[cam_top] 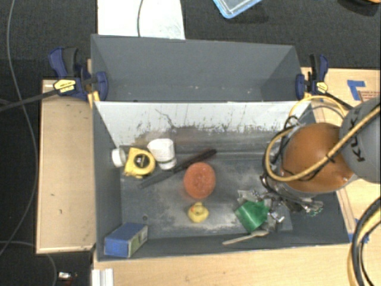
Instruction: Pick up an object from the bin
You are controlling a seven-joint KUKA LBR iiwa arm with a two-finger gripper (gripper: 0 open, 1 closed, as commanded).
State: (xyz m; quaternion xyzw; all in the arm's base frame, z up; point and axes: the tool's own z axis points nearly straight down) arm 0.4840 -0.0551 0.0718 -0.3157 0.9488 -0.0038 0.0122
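My gripper (pixel 274 206) is low in the bin's front right corner, beneath the arm's orange cover. A crumpled green thing (pixel 250 215) lies right against its left side, touching it or nearly so. Whether the green thing is gripped is hidden from me. A thin tan spoon-like piece (pixel 245 238) lies on the floor just in front of the green thing. A small yellow rubber duck (pixel 198 212) sits to the left, apart from the gripper.
An orange ball (pixel 199 180) rests mid-bin behind the duck. A black stick (pixel 178 167), a white cylinder (pixel 162 152) and a yellow tape measure (pixel 139 162) lie at the back left. A blue box (pixel 126 239) sits in the front left corner.
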